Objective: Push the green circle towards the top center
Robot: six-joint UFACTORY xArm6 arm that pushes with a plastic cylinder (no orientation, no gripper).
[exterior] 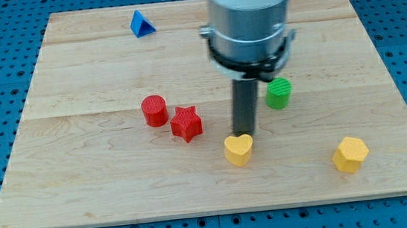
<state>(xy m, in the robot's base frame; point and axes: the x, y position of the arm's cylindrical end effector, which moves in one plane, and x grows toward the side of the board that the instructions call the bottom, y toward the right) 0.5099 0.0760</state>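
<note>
green circle (278, 92) on the counter (82, 178), just right of my tip (246, 132). yellow heart (238, 149) directly below the tip, almost touching. no gripper, nothing held.

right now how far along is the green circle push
Done: nothing visible yet; the green circle sits mid-board, right of centre, far from the top edge. In hand: my tip is down just above the yellow heart, left of and below the circle, not touching it. Left: get beneath the circle, push it up.
</note>
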